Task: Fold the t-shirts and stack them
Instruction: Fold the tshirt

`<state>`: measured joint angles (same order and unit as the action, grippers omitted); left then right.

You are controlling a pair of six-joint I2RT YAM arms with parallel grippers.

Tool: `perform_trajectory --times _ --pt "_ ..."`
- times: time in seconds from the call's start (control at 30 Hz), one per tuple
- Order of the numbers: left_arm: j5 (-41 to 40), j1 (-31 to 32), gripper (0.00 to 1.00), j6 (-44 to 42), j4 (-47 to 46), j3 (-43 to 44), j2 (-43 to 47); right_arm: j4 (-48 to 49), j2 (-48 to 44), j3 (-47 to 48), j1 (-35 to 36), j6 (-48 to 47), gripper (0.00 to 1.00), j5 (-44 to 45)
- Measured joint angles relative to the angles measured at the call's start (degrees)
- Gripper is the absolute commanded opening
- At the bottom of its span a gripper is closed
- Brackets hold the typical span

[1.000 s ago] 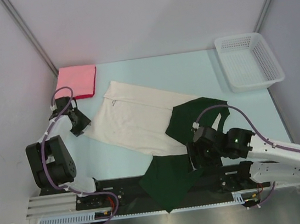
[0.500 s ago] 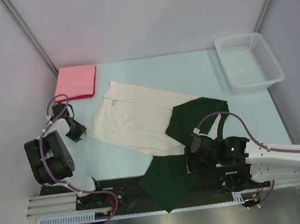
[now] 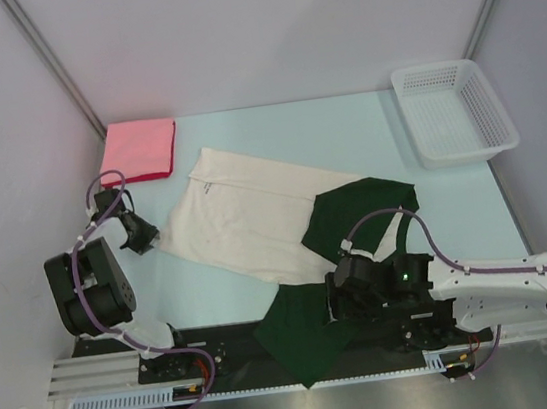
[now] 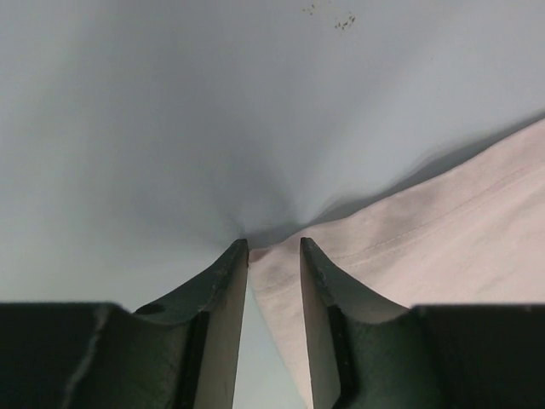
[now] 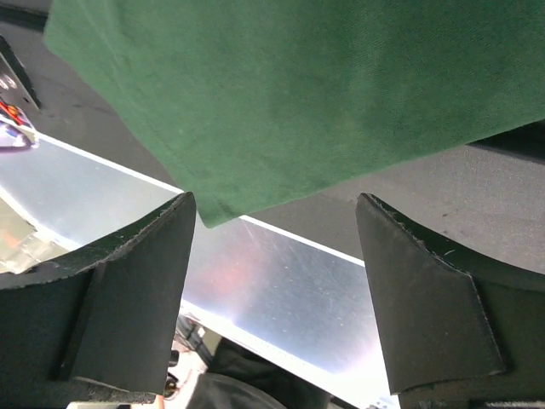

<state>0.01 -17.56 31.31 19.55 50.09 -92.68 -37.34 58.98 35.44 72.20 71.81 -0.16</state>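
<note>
The cream-and-dark-green shirt lies spread across the table. Its green part is bunched at the right, and a green flap hangs over the front edge. The lettering is hidden. My left gripper sits at the shirt's left corner. In the left wrist view, the left gripper is narrowly open with the cream corner lying between the fingers, unpinched. My right gripper hovers over the green flap. In the right wrist view, the right gripper is wide open below the green hem. The folded pink-red shirt rests at the back left.
A white mesh basket stands at the back right. The black rail and metal strip run along the front edge under the hanging green cloth. Grey walls close in on the left and right sides.
The right arm has swung left and toward the front edge, onto the green flap. The left gripper has shifted slightly left and nearer, to the cream corner.
</note>
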Motion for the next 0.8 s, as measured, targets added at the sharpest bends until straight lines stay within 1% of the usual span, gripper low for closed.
perform_trajectory --times 0.03,0.1,0.17,0.2,0.37,0.47,0.5,0.57,0.67,0.73,0.8 --pt "0.5 0.0 0.3 0.17 -0.39 -0.15 -0.07 0.0 -0.22 0.0 0.02 0.42 0.8 0.24" --pt "1.95 -0.07 0.24 0.46 -1.36 -0.35 -0.44 -0.09 -0.68 -0.02 0.22 1.73 0.8 1.03" --pt "3.19 -0.11 0.07 0.63 -2.1 -0.39 -0.76 -0.09 -1.11 -0.5 0.72 3.45 0.8 1.7" --pt "3.43 -0.11 0.0 0.63 -2.38 -0.5 -0.85 -0.09 -1.16 -0.96 1.25 4.46 0.8 2.14" --pt "3.63 -0.11 0.0 0.17 -2.56 -0.72 -0.63 -0.57 0.92 -3.15 4.28 9.75 0.81 3.41" --pt "3.19 -0.09 0.0 0.17 -2.51 -1.25 -0.09 -0.7 3.32 -3.63 4.85 12.96 0.78 3.89" --pt "3.06 -0.09 0.0 0.17 -2.38 -1.44 0.15 -0.5 4.04 -3.63 4.87 13.86 0.76 4.02" --pt "2.93 -0.09 0.0 0.2 -2.03 -1.57 0.42 0.07 5.38 -3.63 5.01 15.43 0.76 4.09" --pt "2.75 -0.09 0.0 0.28 -1.53 -1.57 0.57 0.48 7.3 -3.63 5.66 18.23 0.68 4.31" --pt "2.62 -0.09 0.0 0.31 -1.09 -1.57 0.7 0.92 8.46 -3.63 6.27 20.52 0.59 4.44" --pt "2.51 -0.09 0.0 0.31 -0.74 -1.57 0.79 1.07 9.42 -3.32 7.1 22.6 0.58 4.46"
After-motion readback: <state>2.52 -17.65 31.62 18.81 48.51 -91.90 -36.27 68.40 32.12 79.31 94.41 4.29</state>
